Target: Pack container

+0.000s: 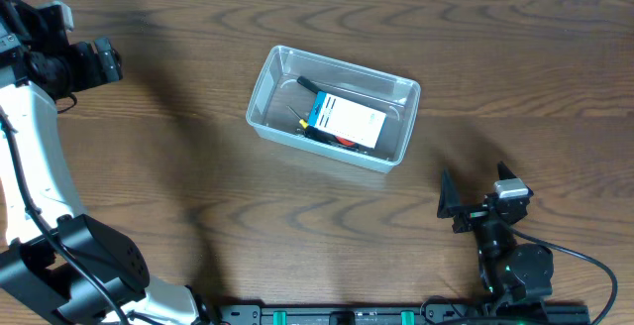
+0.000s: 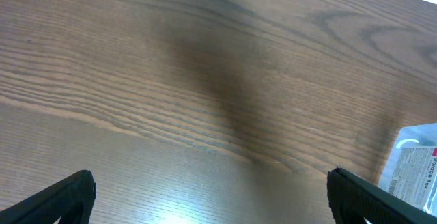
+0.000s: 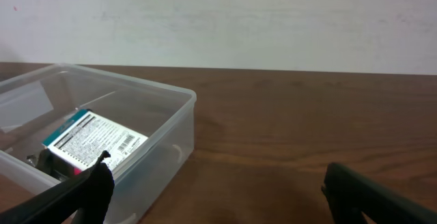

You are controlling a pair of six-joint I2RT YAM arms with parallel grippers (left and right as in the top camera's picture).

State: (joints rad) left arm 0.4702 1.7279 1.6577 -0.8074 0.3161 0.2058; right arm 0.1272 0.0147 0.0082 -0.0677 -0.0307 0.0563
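1. Container (image 1: 260, 97): clear bin, upright, mid-surface (image 1: 178, 186), slightly toward the far edge.
2. Blue-and-white box (image 1: 345, 119) lies flat inside it, on top of hand tools (image 1: 307, 84).
3. Step, as judged: packing at or near its end, as no loose item shows outside the bin. The next move needs a fresh item, or none.
4. Right pincer (image 3: 220, 198): spread wide, empty, by the near edge, right of the bin.
5. Left pincer (image 2: 212, 200): spread wide, empty, over the far-left corner.

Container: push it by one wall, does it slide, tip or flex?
Likely slides, not tips: the container is low, wide, flat on the smooth table. Thin clear walls probably flex if pinched. Probably light: only the blue-and-white box and small tools inside.
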